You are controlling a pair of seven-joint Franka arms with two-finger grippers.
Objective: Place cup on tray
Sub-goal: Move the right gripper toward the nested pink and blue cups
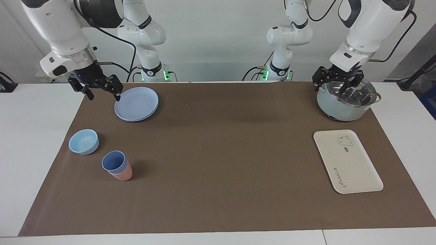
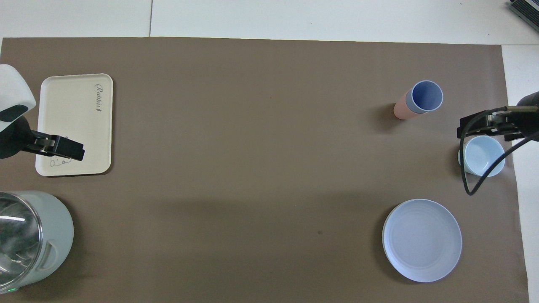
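The small periwinkle-blue plastic tumbler (image 1: pixel 114 161) stands upright, nested in a salmon-pink cup (image 1: pixel 122 174) of like size, on the brown mat (image 1: pixel 218 163) toward the right arm's end of the table and well out from the robots' edge. The right gripper (image 1: pixel 101 92) hangs open and empty over the mat near the light-blue bowl; I judge it the nearer arm, the tumbler lying farther out past the light-blue bowl (image 1: pixel 83 141). The left gripper (image 1: pixel 337 85), also open and empty, waits near the cream-white tray. The cream-white rectangular plastic tray (image 1: pixel 347 161) lies at the left arm's end; its cursive writing seems to read "Rabbit".
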